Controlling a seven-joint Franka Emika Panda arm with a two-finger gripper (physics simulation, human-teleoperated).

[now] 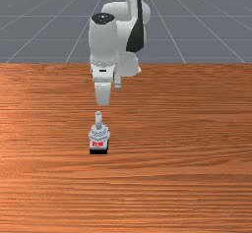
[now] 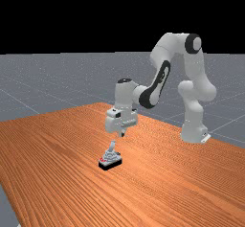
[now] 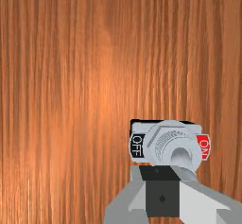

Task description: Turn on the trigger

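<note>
"Front view, near to far?"
"Red ON label (image 1: 98, 144), then trigger (image 1: 99, 135), lever (image 1: 98, 120) seemingly tilted from ON. Well in from the table edge (image 1: 187, 65) beside the arm (image 1: 103, 45)."
"And the gripper (image 2: 123, 134)?"
"Close above the lever, fingertips pressed together, nothing held."
"Which step?"
"Probably lining up. Next, lower to the lever's OFF side, then push toward ON."
</note>
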